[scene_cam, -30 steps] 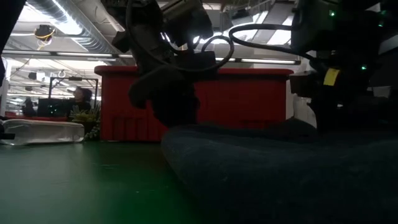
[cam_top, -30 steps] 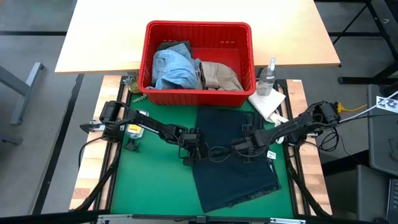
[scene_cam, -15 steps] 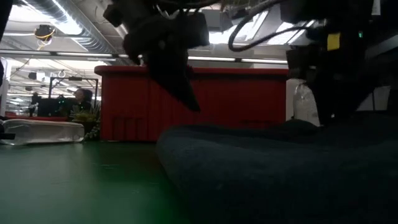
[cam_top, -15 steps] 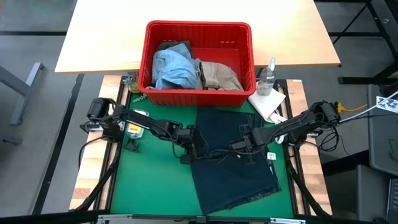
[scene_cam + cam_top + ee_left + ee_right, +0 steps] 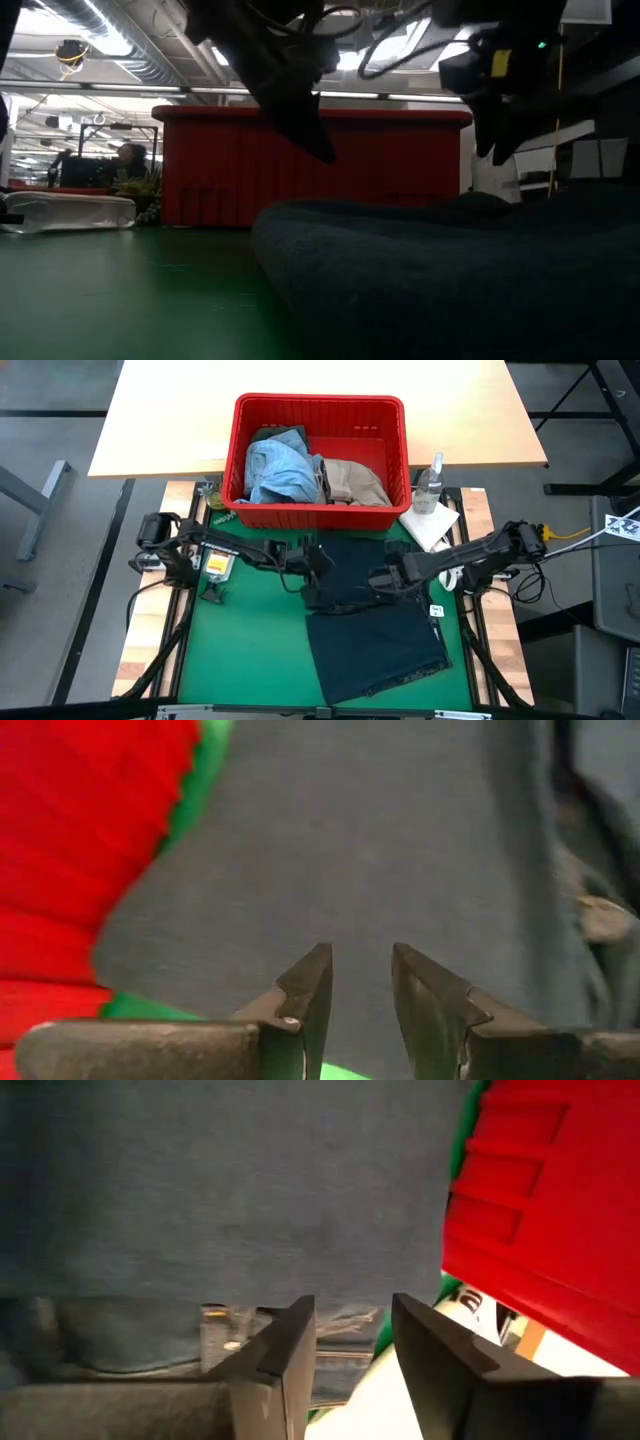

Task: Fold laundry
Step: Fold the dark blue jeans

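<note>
Overhead, dark navy jeans (image 5: 375,615) lie partly folded on the green mat (image 5: 240,650) of the tabletop, one end just beside the red basket (image 5: 320,410), the other reaching toward the near edge. Inside the basket rest light blue denim (image 5: 280,470) and a beige khaki piece (image 5: 352,482); a white cloth (image 5: 430,525) and a clear bottle (image 5: 432,485) stand beside the basket's right corner. The left gripper (image 5: 318,565) hovers over the jeans' left edge near the basket; its wrist view shows both fingers (image 5: 305,995) parted by a narrow gap with nothing between them, the jaws released above the fabric. The right gripper (image 5: 385,578) hangs over the jeans' middle, its jaws likewise released, the fingers (image 5: 290,1345) apart and empty above the waistband. At table level both grippers are clear of the jeans' surface (image 5: 450,270), the basket wall behind them.
</note>
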You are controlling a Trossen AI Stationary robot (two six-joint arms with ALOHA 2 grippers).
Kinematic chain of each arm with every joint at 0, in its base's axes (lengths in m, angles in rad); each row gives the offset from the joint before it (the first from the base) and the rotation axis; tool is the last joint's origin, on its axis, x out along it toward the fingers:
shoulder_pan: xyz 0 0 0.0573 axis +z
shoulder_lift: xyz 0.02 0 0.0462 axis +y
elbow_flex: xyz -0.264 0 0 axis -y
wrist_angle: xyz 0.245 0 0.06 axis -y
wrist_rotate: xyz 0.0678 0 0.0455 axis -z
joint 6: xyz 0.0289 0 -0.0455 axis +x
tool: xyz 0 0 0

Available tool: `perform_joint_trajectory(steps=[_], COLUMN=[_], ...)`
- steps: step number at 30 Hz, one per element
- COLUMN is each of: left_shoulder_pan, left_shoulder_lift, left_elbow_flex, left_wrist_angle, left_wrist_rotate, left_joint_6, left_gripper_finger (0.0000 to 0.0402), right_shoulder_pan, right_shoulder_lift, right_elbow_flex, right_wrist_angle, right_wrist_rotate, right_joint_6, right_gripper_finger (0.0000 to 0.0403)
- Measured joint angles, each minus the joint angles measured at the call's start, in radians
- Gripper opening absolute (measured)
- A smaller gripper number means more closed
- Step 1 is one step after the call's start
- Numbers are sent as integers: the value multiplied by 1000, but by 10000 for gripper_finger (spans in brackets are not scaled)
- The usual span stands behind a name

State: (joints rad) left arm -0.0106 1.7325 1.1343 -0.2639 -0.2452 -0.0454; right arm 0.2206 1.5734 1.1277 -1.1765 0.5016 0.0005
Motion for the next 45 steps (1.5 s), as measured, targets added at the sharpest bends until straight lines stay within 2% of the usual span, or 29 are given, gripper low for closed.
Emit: perform_joint_trajectory(steps=[5,13,20,26,32,36,45], left_shoulder_pan=[52,100,135,143,142,130,77], left_shoulder_lift=[10,110,205,230,201,168,67], left_elbow_flex=[0,0,0,2,2,20,50], left_wrist_angle=[59,109,112,113,83,56,31], left_wrist_rotate=[-1,0,3,7,56,110,132], left_joint_6=[-12,-50,-52,-52,-54,-57,-50], left_gripper_finger=[101,101,101,101,101,101,101], right_shoulder_pan=[-90,-185,-217,-215,-215,-213,-190], right_shoulder_lift=[0,0,0,0,1,2,1], right_elbow_flex=[-23,-157,-289,-347,-308,-227,-37], right_wrist_angle=[25,238,364,430,377,274,39], right_wrist_rotate=[28,28,-53,-102,-126,-137,-140], right_joint_6=[-35,-75,-88,-88,-88,-108,-140], right_gripper_finger=[134,134,134,134,134,134,134])
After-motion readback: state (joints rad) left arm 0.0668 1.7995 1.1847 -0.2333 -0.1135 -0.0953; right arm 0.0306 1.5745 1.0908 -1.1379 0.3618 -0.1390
